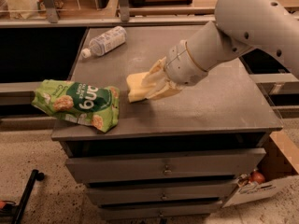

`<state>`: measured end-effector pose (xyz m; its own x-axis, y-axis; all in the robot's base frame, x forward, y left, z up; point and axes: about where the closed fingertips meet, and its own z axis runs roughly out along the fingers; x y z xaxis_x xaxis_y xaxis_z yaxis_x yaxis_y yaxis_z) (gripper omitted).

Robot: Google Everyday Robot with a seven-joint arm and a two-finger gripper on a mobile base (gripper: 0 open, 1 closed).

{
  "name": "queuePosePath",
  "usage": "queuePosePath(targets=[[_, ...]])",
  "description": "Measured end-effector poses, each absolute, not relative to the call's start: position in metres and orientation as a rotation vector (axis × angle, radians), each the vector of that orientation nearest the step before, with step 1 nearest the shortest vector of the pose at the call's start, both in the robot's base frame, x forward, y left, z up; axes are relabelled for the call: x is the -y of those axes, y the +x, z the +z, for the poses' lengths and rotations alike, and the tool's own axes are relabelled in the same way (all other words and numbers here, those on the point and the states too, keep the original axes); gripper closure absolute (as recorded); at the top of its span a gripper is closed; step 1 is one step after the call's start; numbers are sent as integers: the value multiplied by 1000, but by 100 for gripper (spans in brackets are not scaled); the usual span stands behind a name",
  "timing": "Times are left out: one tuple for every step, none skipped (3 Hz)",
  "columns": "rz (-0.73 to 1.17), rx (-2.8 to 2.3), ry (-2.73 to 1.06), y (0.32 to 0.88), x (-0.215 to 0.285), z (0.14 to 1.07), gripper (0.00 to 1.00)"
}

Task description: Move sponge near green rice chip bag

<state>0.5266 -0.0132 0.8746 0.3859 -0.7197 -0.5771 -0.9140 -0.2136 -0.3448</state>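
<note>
The pale-yellow sponge [135, 86] is between the cream fingers of my gripper [150, 85], low over the middle of the grey cabinet top [219, 101]. The gripper is opening around the sponge. The bright-green rice chip bag [78, 104] lies crinkled at the front left corner of the top, partly overhanging the left edge. The sponge is a short gap to the right of the bag's right end. My white arm [233, 29] reaches in from the upper right.
A clear plastic bottle [105, 41] lies on its side at the back left of the top. Drawers [163, 167] run below the front edge. A cardboard box [261, 181] stands on the floor at the right. Shelving stands behind.
</note>
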Motion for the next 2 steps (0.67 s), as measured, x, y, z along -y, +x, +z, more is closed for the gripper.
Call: queuePosePath(targets=[[389,-1395,-2005,526,12,874,12],[390,-1393,-2007,525,10,874,0]])
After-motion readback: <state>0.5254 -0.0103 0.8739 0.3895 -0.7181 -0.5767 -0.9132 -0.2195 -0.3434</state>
